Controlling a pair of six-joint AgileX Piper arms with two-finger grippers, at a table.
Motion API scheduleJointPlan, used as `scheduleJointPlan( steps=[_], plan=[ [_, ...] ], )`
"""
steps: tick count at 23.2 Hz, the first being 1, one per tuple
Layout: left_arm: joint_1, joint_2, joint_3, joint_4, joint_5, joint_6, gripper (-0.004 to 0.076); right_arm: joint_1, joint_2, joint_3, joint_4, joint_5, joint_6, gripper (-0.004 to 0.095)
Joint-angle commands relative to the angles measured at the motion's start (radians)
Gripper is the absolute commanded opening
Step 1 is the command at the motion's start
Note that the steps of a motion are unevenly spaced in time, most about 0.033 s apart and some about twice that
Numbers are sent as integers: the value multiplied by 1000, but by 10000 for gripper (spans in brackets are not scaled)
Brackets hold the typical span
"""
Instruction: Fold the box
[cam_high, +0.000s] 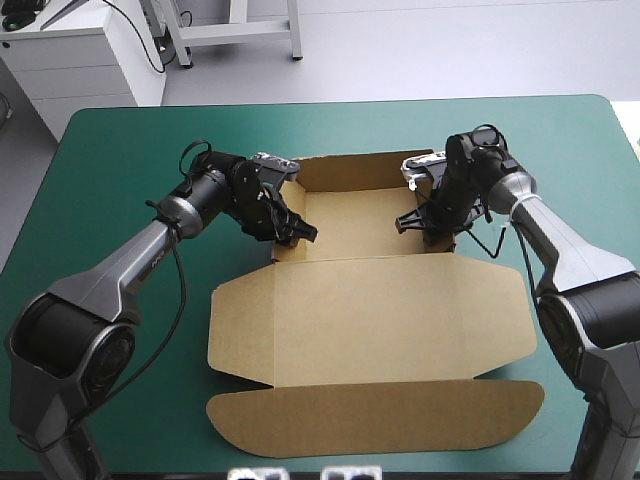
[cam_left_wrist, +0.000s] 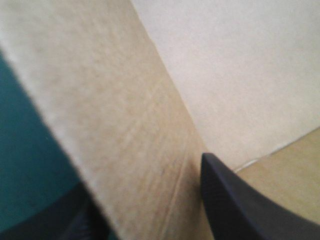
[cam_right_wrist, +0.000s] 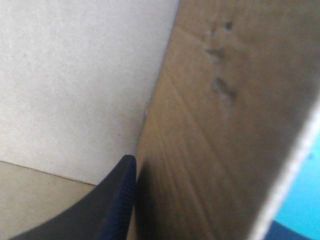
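The brown box (cam_high: 370, 315) lies mid-table as an open tray (cam_high: 350, 222) at the far side, its lid and front flap (cam_high: 380, 415) flat toward the near edge. My left gripper (cam_high: 287, 226) is opening around the tray's left wall. In the left wrist view that wall (cam_left_wrist: 125, 125) runs between the fingers of the left gripper (cam_left_wrist: 150, 217), one finger (cam_left_wrist: 240, 202) inside the tray and the other outside over the teal-green cover. My right gripper (cam_high: 424, 220) is shut on the right wall (cam_right_wrist: 220, 125). In its own view the right gripper (cam_right_wrist: 200, 222) has one finger (cam_right_wrist: 112, 205) inside.
The teal-green table (cam_high: 110, 160) shows bare cover on both sides of the box and beyond its far wall (cam_high: 350, 168). The lid's side flaps (cam_high: 240, 330) spread out flat left and right. A white cabinet (cam_high: 80, 60) stands beyond the far left corner.
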Motion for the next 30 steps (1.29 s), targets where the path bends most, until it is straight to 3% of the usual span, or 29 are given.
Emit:
scheduleJointPlan(
  steps=[1, 4, 6, 13, 21, 28, 30],
  plan=[
    [-11, -43, -19, -79, 12, 3, 503, 7, -57, -33, 84, -1, -19, 515],
    [-11, -43, -19, -86, 11, -1, 517, 7, -57, -33, 86, 11, -19, 786],
    [-11, -43, -19, -89, 13, -1, 517, 7, -59, -33, 86, 17, -19, 868],
    [-11, -80, -19, -70, 15, -2, 517, 7, -80, -53, 86, 15, -19, 871],
    [37, -313, -19, 53, 40, -8, 496, 5, -233, -101, -7, 17, -33, 860],
    [78, -517, -11, 179, 288, 87, 41, 5, -280, -101, -7, 0, -35, 860],
    [78, -568, 14, 181, 286, 120, -6, 5, -278, -99, -7, -5, -35, 860]
  ],
)
